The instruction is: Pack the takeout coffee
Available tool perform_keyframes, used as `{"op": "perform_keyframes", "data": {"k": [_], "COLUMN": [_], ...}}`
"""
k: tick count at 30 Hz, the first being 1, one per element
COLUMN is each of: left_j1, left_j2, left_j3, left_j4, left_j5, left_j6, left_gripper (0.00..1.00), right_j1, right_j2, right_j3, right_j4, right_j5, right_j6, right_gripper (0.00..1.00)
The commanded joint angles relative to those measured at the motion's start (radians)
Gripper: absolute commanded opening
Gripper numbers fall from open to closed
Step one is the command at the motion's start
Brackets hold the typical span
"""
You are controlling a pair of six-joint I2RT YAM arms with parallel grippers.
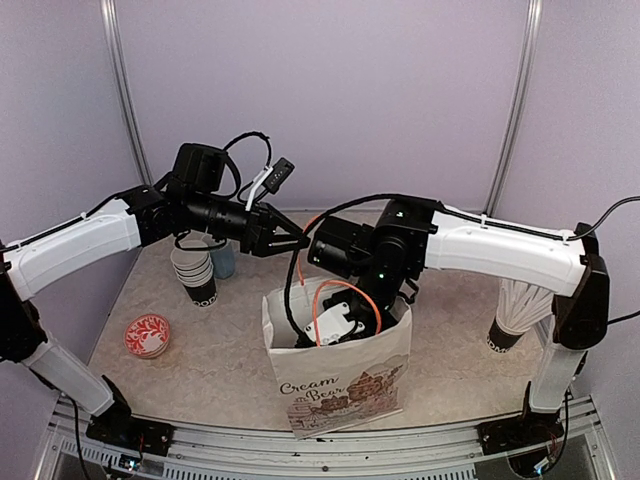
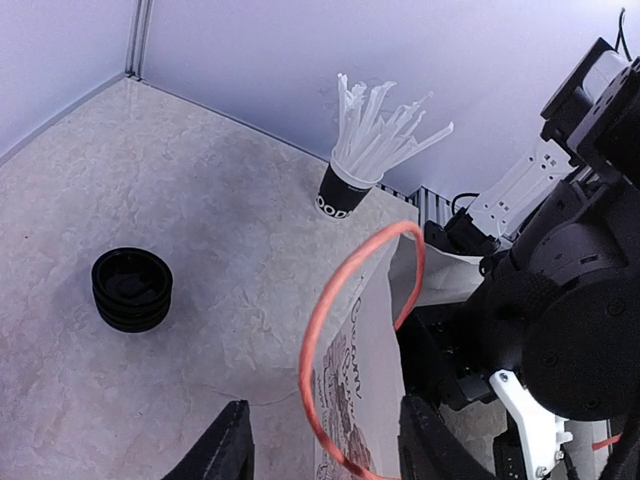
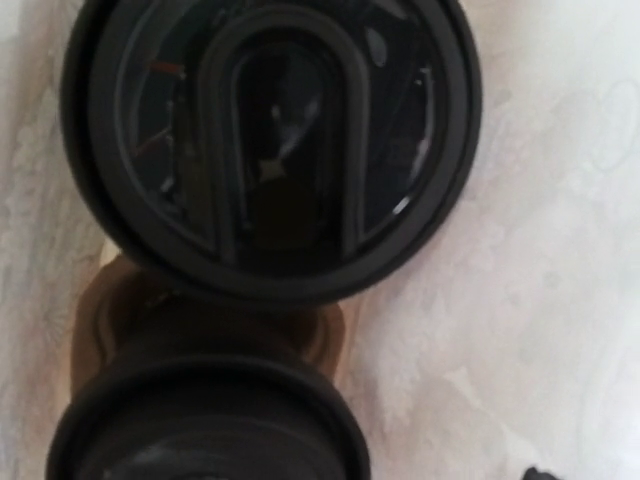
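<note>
Left gripper (image 2: 325, 412): jaws are held apart, with nothing between the fingers (image 2: 228, 445). It is hung over the orange handle (image 2: 345, 330) at the left edge of the paper bag (image 1: 345, 385).

Right gripper (image 1: 338, 322) is sunk into the bag's mouth. Its fingers are wide apart.

Takeout coffee is seen only in the right wrist view, close under the camera. The first cup (image 3: 270, 150) is lid-up and fills the upper frame. The second cup (image 3: 210, 425) is cut by the bottom edge and blurred. The two are just beside each other, with a brown patch (image 3: 100, 315) showing between them. A pale crinkled surface lies around them; whether it is the bag's inside cannot be told.

On the table (image 1: 220, 365): a lidless cup stack (image 1: 195, 272) at back left, with a blue mug (image 1: 223, 260) just behind it. A red patterned dish (image 1: 147, 335) is placed near left and a straw cup (image 1: 515, 315) far right. A low black round stack (image 2: 132, 290) is seen from the left wrist, well apart from the straw cup.
</note>
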Motion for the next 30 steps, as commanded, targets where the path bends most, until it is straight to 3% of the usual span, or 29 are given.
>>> {"op": "perform_keyframes", "data": {"k": [1,15,20,21,23,25,30], "left_j1": [-0.001,-0.013,0.001,0.006,0.021,0.031,0.023], "left_j2": [0.021,0.064,0.052,0.053,0.064,0.079,0.149], "left_j3": [0.027,0.073,0.077,0.079,0.092,0.093,0.111], "left_j4": [0.02,0.048,0.047,0.037,0.015,0.003,-0.008], "left_j5": [0.028,0.045,0.021,0.006,-0.035,-0.074,-0.029], "left_j6": [-0.007,-0.023,-0.023,-0.027,-0.045,-0.069,-0.078], "left_gripper": [0.45,0.05,0.01,0.06,0.38,0.57,0.62], "right_j1": [0.009,0.009,0.009,0.009,0.009,0.009,0.011], "right_j2": [0.007,-0.018,-0.023,-0.025,-0.026,-0.026,-0.02], "right_j3": [0.062,0.083,0.121,0.12,0.113,0.105,0.102], "right_j4": [-0.04,-0.029,-0.032,-0.032,-0.033,-0.034,-0.033], "right_j5": [0.016,0.084,0.099,0.099,0.099,0.099,0.099], "right_j6": [0.015,0.016,0.007,0.007,0.011,0.015,0.016], "right_gripper": [0.87,0.87,0.88,0.88,0.88,0.87,0.88]}}
